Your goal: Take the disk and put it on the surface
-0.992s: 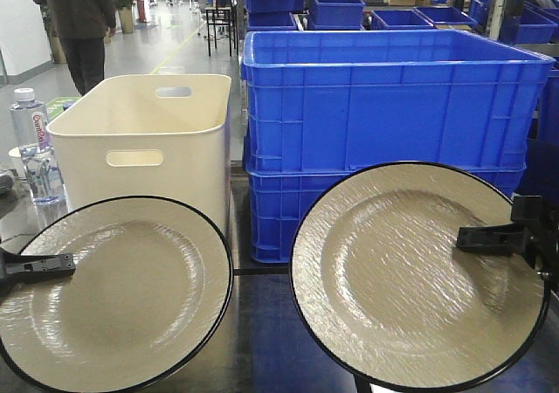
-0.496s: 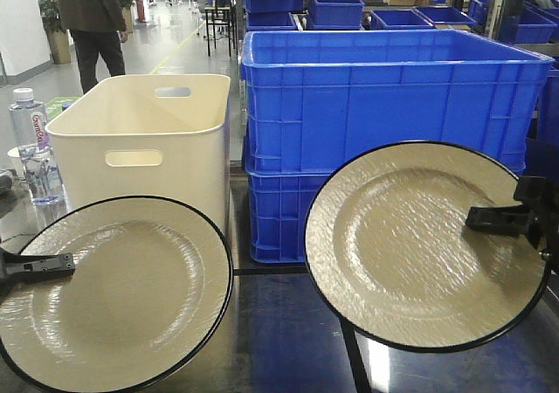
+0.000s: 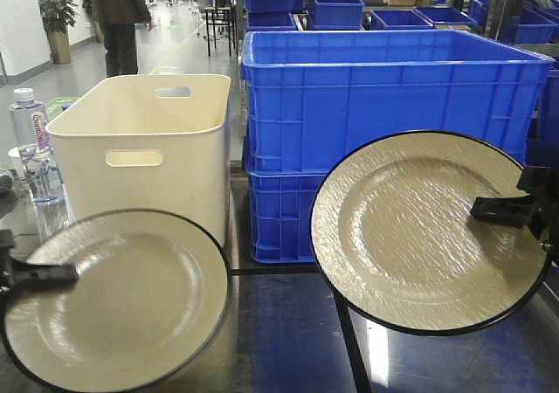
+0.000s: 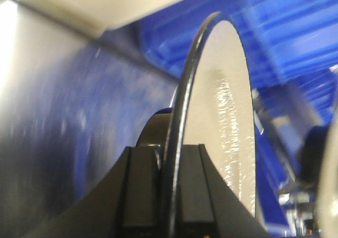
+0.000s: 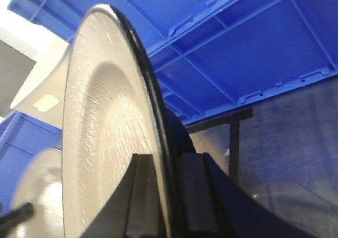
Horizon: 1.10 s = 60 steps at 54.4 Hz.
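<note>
The left end effector (image 3: 42, 275) is clamped on the rim of the left plate (image 3: 118, 301), one finger on each face as the left wrist view shows. This plate is tilted with its cream face towards the front camera, low over the steel worktop (image 3: 279, 332); its bottom edge is cut off by the frame, so contact cannot be judged. The right end effector (image 3: 511, 208) grips the right plate (image 3: 419, 231) by its rim in the same way. That plate stands nearly upright, raised in front of the stacked blue crates (image 3: 393, 96); a black tape line (image 3: 347, 349) runs on the worktop beneath it. A cream tub (image 3: 144, 140) sits beside the crates, behind the left plate, with a water bottle (image 3: 31, 148) to its left; a person (image 3: 118, 13) stands far behind.
</note>
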{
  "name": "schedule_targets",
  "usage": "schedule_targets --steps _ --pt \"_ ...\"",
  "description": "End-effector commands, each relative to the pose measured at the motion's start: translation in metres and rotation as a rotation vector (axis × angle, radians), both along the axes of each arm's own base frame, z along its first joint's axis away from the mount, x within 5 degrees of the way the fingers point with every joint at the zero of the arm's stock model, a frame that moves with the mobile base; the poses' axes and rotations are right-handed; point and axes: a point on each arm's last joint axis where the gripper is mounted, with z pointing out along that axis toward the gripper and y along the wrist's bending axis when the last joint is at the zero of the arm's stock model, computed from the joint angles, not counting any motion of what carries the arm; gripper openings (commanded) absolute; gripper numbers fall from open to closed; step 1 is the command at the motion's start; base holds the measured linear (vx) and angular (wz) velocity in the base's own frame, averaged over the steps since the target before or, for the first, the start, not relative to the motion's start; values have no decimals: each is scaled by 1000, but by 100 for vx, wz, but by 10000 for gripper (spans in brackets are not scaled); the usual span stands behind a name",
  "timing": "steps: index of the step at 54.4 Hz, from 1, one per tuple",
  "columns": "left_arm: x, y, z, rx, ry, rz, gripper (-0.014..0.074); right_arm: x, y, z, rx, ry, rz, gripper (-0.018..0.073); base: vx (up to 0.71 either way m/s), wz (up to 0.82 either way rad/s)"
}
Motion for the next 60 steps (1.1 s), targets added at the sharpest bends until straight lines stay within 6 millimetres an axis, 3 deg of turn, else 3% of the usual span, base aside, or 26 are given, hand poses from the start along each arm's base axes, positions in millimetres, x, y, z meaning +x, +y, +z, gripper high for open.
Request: schedule_targets --steps 1,14,25,38,45,60 --pt "5 -22 16 -96 -33 -65 -1 -6 2 30 112 -99 -25 -9 0 0" --pt "16 -60 -6 -23 -30 -162 22 -7 3 30 119 -97 -9 -9 0 0" --pt "16 -74 -10 26 -68 -204 170 -8 6 30 127 -95 10 -9 0 0" --pt "18 -72 -11 67 -93 -191 476 -8 6 31 143 -97 18 -9 0 0" --pt "20 -70 -12 159 -173 -196 591 -9 7 31 144 -96 22 -9 0 0" --pt "20 -43 7 341 -274 -20 596 -9 10 30 130 -104 58 -9 0 0"
